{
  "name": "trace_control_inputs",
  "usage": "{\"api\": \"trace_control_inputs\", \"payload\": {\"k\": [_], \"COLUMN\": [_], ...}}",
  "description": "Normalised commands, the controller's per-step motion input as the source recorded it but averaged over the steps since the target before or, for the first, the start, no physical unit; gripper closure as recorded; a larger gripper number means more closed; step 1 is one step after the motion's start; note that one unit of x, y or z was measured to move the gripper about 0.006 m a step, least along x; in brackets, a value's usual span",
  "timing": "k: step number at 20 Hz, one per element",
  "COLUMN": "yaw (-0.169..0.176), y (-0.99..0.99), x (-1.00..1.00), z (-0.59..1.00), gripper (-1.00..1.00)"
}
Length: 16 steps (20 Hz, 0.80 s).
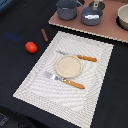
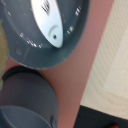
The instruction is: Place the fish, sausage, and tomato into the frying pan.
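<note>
1. Near the front of the desk, a striped pale placemat covers the middle; its near corner runs close to the desk's front edge.
2. On the placemat rests a round beige plate, with a fork just in front of it and a knife just behind, both with orange-brown handles.
3. Toward the desk's left edge in the exterior view, off the placemat, the tomato sits on the dark surface. The sausage lies a little farther back, apart from it.
4. Along the far edge lies a reddish-brown board. On it stand a tall dark grey pot and, beside it, the frying pan.
5. The wrist view shows the fish lying inside the frying pan, its upper part cut off by the picture's edge.
6. A beige bowl at the far right corner is cropped by the frame.
7. The gripper hangs above the pan, mostly cut off; I cannot tell whether its jaws are apart or together.
</note>
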Motion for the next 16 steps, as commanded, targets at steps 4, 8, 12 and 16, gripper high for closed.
{"api": "trace_control_inputs", "payload": {"k": [4,8,12,16], "yaw": [-0.032,-0.028,-0.032,-0.035], "y": [-0.65,-0.67,-0.66,-0.65], "x": [-0.56,-0.64,-0.7,-0.73], "z": [0.3,0.13,0.0,-0.01], "gripper": [-1.0,-1.0,-1.0,-1.0]}}
